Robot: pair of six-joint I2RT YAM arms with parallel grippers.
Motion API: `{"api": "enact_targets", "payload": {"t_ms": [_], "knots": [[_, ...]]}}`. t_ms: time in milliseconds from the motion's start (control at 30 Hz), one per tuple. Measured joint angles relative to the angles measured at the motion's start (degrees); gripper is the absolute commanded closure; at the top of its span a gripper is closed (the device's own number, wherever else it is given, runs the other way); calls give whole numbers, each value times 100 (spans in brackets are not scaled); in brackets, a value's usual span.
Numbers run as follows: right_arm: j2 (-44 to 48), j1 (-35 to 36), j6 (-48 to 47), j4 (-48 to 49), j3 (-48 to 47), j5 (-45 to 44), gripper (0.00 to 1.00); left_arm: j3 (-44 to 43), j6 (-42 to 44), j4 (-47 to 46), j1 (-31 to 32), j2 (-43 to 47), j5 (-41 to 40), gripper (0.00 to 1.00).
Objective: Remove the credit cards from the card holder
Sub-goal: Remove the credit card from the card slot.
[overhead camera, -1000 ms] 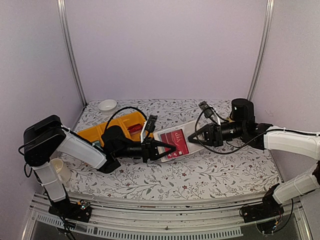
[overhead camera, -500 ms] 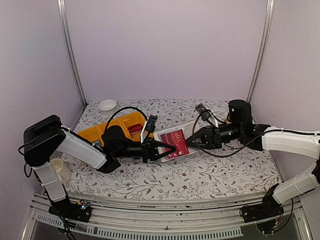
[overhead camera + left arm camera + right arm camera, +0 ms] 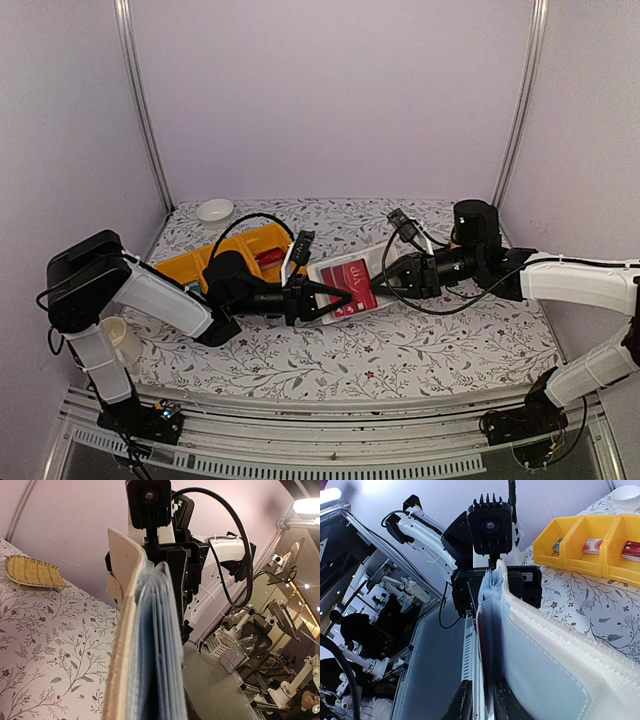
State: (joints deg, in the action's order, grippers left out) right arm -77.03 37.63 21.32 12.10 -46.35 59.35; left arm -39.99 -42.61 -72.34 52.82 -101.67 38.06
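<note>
Matt, stitched whitish cover (image 3: 555, 670) of the card holder (image 3: 350, 282), smooth pale-blue plastic sleeves (image 3: 155, 650), glossy yellow plastic bins (image 3: 590, 540).

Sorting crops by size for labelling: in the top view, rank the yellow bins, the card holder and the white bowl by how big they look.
1. yellow bins, though partly hidden
2. card holder, not far behind
3. white bowl, clearly smallest
</note>
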Motion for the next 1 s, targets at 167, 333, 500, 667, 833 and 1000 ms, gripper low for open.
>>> {"api": "enact_targets", "payload": {"t_ms": [167,333,500,667,833,1000], "knots": [[-44,33,9,-2,-11,-9,96,0,2,24,0,2,0,100],[-46,35,7,0,-15,-4,98,-2,4,28,2,20,4,100],[-9,0,-39,-9,-15,-7,98,-2,2,39,4,48,13,92],[105,-48,-149,-96,-15,13,99,-33,2,20,44,66,-2,89],[157,-52,-264,-210,-15,-26,99,-42,-9,17,57,68,-13,85],[332,-181,-380,-409,-15,-33,99,-46,-28,-59,63,68,11,84]]}}
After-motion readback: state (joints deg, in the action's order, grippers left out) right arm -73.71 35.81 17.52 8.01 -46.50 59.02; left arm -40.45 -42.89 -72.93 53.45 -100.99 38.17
